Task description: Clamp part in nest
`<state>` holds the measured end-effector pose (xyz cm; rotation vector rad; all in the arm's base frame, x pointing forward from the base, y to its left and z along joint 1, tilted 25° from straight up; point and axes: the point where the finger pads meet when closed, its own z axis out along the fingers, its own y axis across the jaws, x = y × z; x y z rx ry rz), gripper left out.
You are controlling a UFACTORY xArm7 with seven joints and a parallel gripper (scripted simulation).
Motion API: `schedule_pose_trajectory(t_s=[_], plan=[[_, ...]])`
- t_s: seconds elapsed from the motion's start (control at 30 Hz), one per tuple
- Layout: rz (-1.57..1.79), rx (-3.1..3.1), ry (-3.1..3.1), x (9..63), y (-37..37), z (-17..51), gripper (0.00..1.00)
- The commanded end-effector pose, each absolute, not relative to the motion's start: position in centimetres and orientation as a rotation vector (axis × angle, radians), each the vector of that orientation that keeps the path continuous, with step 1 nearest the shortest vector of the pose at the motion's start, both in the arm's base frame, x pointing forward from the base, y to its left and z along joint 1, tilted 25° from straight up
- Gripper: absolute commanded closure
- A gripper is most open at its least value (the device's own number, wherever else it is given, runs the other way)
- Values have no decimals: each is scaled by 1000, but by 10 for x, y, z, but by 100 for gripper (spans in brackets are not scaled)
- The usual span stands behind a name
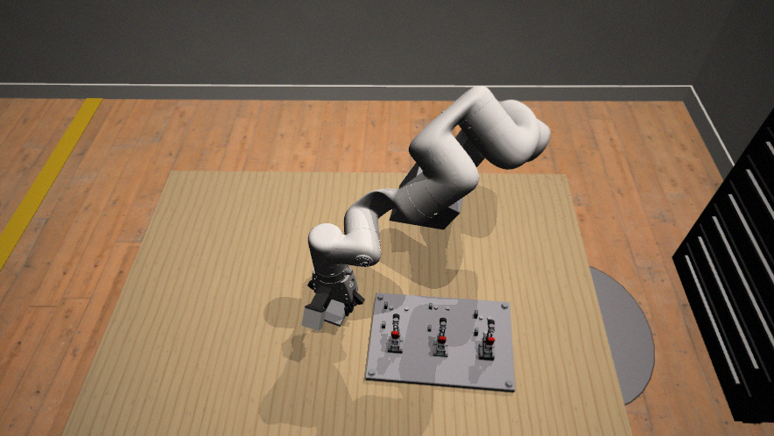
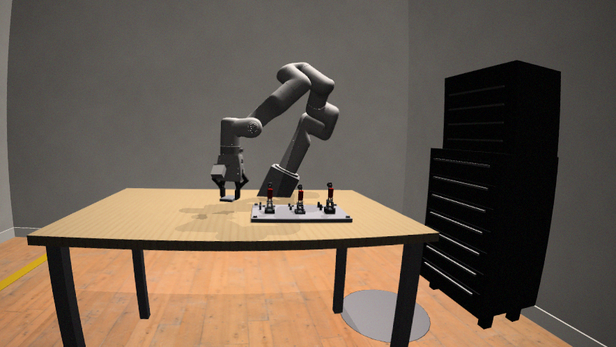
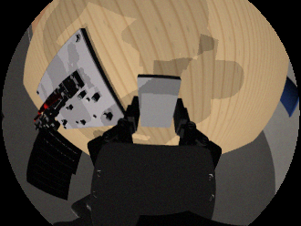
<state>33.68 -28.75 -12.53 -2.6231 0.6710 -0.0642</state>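
A flat grey rectangular part (image 1: pixel 334 313) (image 2: pixel 226 199) (image 3: pixel 159 108) is held level between the fingers of my gripper (image 1: pixel 336 309) (image 2: pixel 229 196) (image 3: pixel 157 104). The gripper is shut on its two long sides, a little above the table, left of the fixture plate (image 1: pixel 432 373) (image 2: pixel 302 219) (image 3: pixel 98 75). Three clamps with red grips, the left (image 1: pixel 395 334) (image 2: pixel 270 194), the middle (image 1: pixel 441 340) (image 2: pixel 300 194) and the right (image 1: pixel 489 341) (image 2: pixel 330 193), stand on the plate. Red grips and dark upper ends point upward; their exact lock states are too small to tell. Small blocks and pads lie behind the clamps.
The wooden table (image 1: pixel 189 243) (image 2: pixel 150 219) (image 3: pixel 237 50) bears the fixture, with its bolt heads at the corners. The arm's base (image 1: pixel 427 214) (image 2: pixel 279 180) stands behind the plate. A black drawer cabinet (image 1: pixel 742 281) (image 2: pixel 495 194) stands beyond the table's right side.
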Motion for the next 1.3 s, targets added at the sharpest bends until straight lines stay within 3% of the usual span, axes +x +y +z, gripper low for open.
schedule_pose_trajectory(t_s=[0.0, 0.6, 1.27], plan=[[-68, -2626, 673, 334, -297, -107, 100], [-68, -2626, 673, 327, -317, -61, 100], [-68, -2626, 673, 326, -319, -57, 100]])
